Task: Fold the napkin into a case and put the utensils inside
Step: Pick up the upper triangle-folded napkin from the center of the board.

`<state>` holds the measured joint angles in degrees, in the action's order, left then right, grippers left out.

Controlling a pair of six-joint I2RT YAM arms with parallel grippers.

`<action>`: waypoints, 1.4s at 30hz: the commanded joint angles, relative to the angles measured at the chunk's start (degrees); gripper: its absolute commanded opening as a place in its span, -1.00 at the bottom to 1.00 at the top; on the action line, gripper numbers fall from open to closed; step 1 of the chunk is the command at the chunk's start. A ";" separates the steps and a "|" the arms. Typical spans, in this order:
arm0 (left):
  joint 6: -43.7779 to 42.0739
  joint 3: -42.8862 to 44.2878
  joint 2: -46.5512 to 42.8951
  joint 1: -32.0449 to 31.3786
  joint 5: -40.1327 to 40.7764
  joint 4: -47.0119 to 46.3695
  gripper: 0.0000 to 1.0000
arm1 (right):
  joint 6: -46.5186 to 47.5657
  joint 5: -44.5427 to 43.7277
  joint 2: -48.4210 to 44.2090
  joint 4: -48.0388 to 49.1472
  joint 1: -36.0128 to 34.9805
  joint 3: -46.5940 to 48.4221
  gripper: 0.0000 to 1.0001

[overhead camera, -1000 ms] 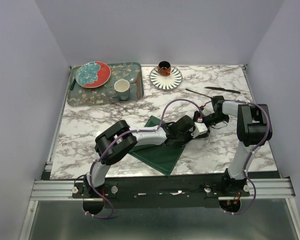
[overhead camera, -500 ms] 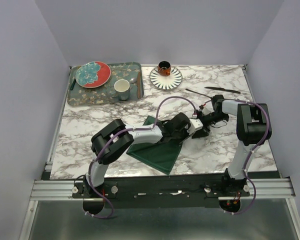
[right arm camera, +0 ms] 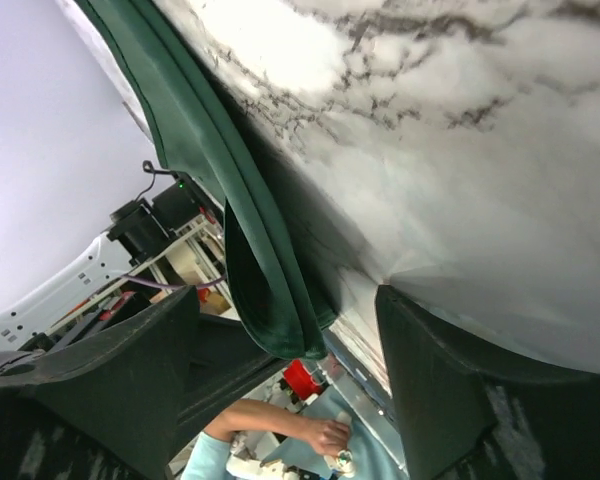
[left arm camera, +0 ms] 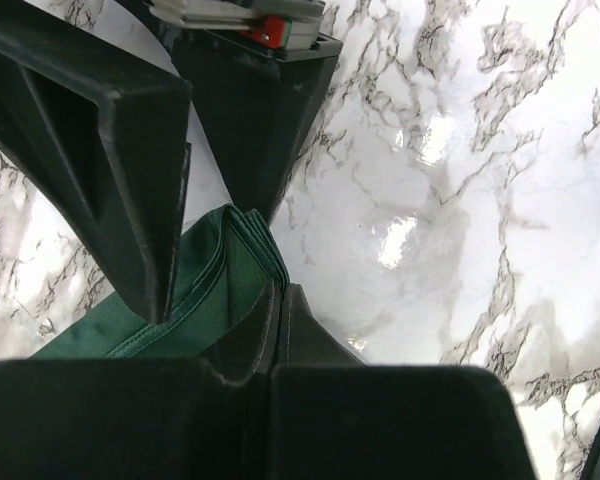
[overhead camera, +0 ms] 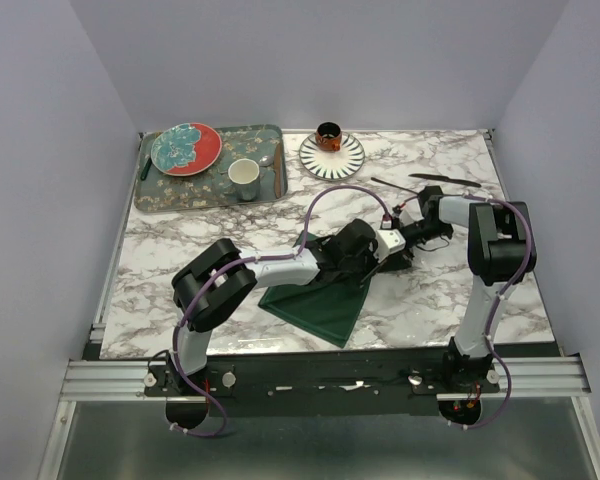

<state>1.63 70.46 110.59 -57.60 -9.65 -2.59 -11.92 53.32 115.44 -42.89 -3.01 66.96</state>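
The dark green napkin (overhead camera: 320,305) lies folded near the table's front, its far edge under the two wrists. My left gripper (overhead camera: 368,255) is shut on that edge, and green layers (left arm camera: 170,300) run up to its closed tips (left arm camera: 278,290). My right gripper (overhead camera: 392,252) faces it, open. Its fingers (left arm camera: 110,140) stand on either side of the lifted fold (right arm camera: 270,290), not pressing it (right arm camera: 290,300). The black fork (overhead camera: 392,185) and knife (overhead camera: 445,180) lie flat at the back right, apart from both grippers. No finished case is visible.
At the back left is a floral tray (overhead camera: 210,195) holding a red and teal plate (overhead camera: 185,148), a white cup (overhead camera: 244,178) and a silver spoon (overhead camera: 268,160). A striped plate (overhead camera: 332,155) with a small cup (overhead camera: 328,133) stands beside it.
My left gripper has closed on the napkin's edge and lifted it a little. My right gripper has opened wider, staying roughly in place.
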 commanded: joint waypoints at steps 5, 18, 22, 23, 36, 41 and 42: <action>0.66 -1.11 -1.69 0.39 -1.86 -1.72 -1.00 | 3.31 -1.47 3.92 6.51 -0.42 0.01 0.23; 1.27 -1.55 -1.60 0.56 -2.39 -2.24 -1.00 | 2.87 2.22 4.71 7.03 -0.51 -0.95 -0.04; 1.10 -1.64 -1.43 0.65 -2.22 -2.33 -1.00 | 1.91 4.16 4.88 6.95 -0.51 -1.39 -0.06; 1.18 -1.64 -1.34 0.65 -2.13 -2.24 -1.00 | 1.38 4.94 4.88 6.95 -0.51 -1.48 -0.06; 1.36 -1.81 -0.99 0.65 -1.42 -2.51 -1.00 | -0.38 9.26 4.71 5.98 -0.42 -3.94 -0.07; 1.18 -1.90 -0.98 0.65 -0.55 -2.60 -1.00 | -0.21 10.14 4.71 4.66 0.02 -4.47 0.07; 1.10 -1.90 -0.90 0.65 -0.55 -2.60 -1.00 | -0.12 10.49 4.71 4.49 0.10 -4.73 0.08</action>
<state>2.66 69.14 110.59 -57.32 -10.98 -3.66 -10.50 62.67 118.52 -35.35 -3.03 64.27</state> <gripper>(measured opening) 0.009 0.508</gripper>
